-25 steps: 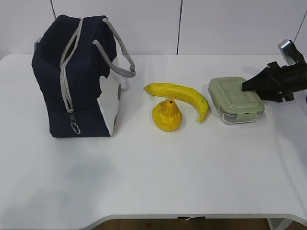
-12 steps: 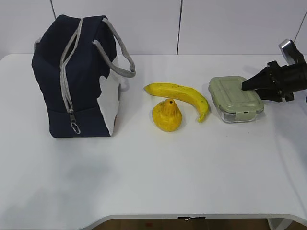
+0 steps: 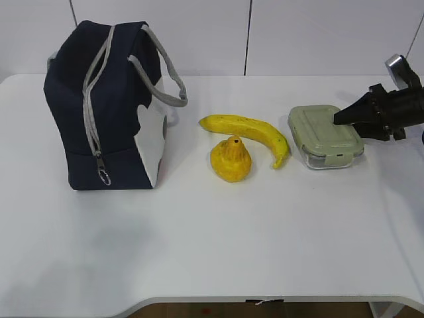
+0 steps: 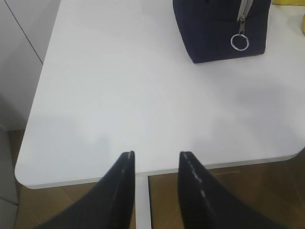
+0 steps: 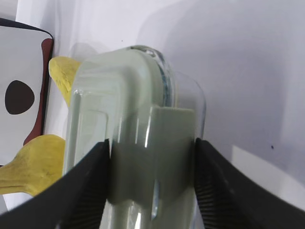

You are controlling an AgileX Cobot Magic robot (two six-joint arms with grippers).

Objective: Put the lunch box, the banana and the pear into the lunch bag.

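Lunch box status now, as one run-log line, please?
lunch box: on table, between right claw jaws | banana, pear: untouched | lunch bag: unzipped

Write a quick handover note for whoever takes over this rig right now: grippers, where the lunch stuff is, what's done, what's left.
Right gripper: jaws around the lunch box at its end clasp, on the table; not lifted.
Left gripper: open, empty, above the table's near left edge.
Lunch bag: upright at left; zipper pull ring low on its front.
Banana and pear: side by side between bag and box.
Done: nothing in the bag.
Left: lunch box, banana, pear.
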